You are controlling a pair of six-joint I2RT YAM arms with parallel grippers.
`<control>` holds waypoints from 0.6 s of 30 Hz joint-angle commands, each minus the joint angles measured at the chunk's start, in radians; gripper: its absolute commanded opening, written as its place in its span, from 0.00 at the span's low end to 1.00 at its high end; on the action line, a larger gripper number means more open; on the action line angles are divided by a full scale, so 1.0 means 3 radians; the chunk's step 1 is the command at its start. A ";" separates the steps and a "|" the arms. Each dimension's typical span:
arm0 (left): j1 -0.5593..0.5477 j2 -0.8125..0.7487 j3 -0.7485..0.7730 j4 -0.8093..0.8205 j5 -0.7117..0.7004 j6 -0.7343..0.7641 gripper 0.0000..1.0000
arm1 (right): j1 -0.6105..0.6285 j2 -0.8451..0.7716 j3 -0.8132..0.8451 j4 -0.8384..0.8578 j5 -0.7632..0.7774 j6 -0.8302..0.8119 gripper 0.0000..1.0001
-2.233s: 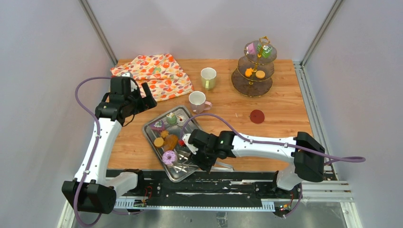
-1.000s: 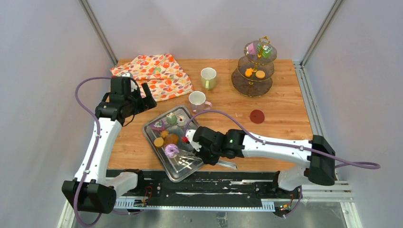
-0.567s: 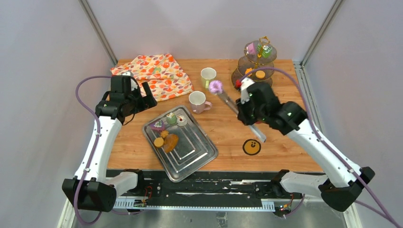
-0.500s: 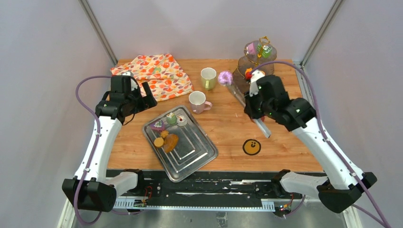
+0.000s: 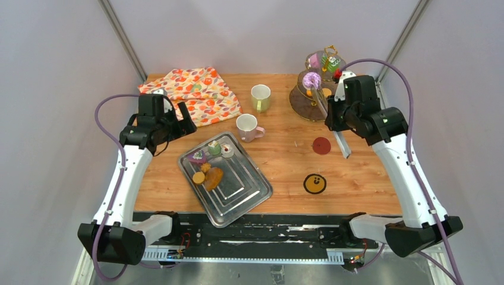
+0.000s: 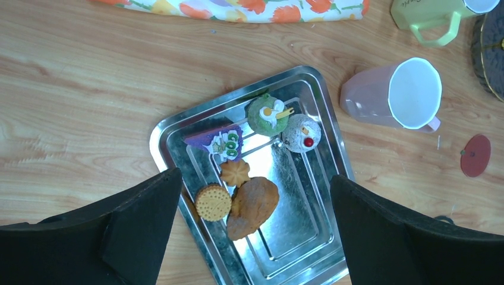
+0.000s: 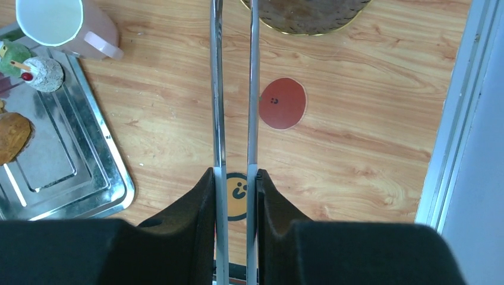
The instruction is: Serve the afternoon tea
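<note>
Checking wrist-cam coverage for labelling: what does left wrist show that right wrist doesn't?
Left wrist only: the floral cloth, green mug, purple cake and round cookie.
Right wrist only: the tongs pinched in the right gripper, and the yellow coaster behind them.
Both: the pink mug, the tray, the cherry-topped cake and the red coaster.
</note>
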 commanded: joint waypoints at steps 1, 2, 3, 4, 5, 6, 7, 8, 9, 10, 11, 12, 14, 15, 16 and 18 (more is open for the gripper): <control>-0.0011 -0.0029 -0.0042 0.0097 0.0045 0.0035 1.00 | -0.0171 -0.0059 0.0051 0.0053 0.0031 -0.0001 0.01; -0.0011 -0.0027 -0.0046 0.0106 0.0059 0.0029 1.00 | -0.0209 -0.0058 0.0075 0.0063 0.0030 0.0000 0.01; -0.0011 -0.0020 -0.0049 0.0110 0.0073 0.0024 1.00 | -0.0251 -0.0055 0.0100 0.0077 0.0030 0.0000 0.01; -0.0011 -0.0016 -0.0055 0.0118 0.0079 0.0023 1.00 | -0.0292 -0.0040 0.0136 0.0081 0.0041 0.0000 0.01; -0.0011 -0.0015 -0.0062 0.0126 0.0080 0.0027 1.00 | -0.0336 -0.0018 0.0178 0.0082 0.0056 0.0004 0.01; -0.0011 -0.0013 -0.0065 0.0130 0.0080 0.0028 1.00 | -0.0388 0.0010 0.0224 0.0088 0.0060 -0.0002 0.01; -0.0011 -0.0010 -0.0070 0.0136 0.0083 0.0029 1.00 | -0.0436 0.0058 0.0274 0.0083 0.0064 -0.0005 0.01; -0.0011 -0.0005 -0.0078 0.0136 0.0085 0.0029 1.00 | -0.0480 0.0103 0.0326 0.0082 0.0075 -0.0016 0.00; -0.0011 -0.0010 -0.0080 0.0135 0.0085 0.0029 1.00 | -0.0528 0.0169 0.0368 0.0082 0.0068 -0.0031 0.00; -0.0011 -0.0013 -0.0081 0.0133 0.0081 0.0033 1.00 | -0.0557 0.0231 0.0410 0.0071 0.0066 -0.0039 0.01; -0.0011 -0.0015 -0.0084 0.0137 0.0077 0.0038 1.00 | -0.0584 0.0280 0.0449 0.0067 0.0059 -0.0048 0.01; -0.0011 -0.0021 -0.0086 0.0135 0.0072 0.0044 1.00 | -0.0602 0.0330 0.0485 0.0069 0.0034 -0.0051 0.01; -0.0011 -0.0027 -0.0085 0.0122 0.0063 0.0061 1.00 | -0.0629 0.0411 0.0535 0.0077 -0.0020 -0.0046 0.01; -0.0011 -0.0033 -0.0089 0.0115 0.0054 0.0068 1.00 | -0.0637 0.0451 0.0555 0.0079 -0.0038 -0.0046 0.01; -0.0011 -0.0034 -0.0091 0.0109 0.0043 0.0080 1.00 | -0.0642 0.0480 0.0569 0.0084 -0.0044 -0.0046 0.01; -0.0011 -0.0036 -0.0099 0.0098 0.0023 0.0089 1.00 | -0.0652 0.0532 0.0595 0.0102 -0.0042 -0.0039 0.00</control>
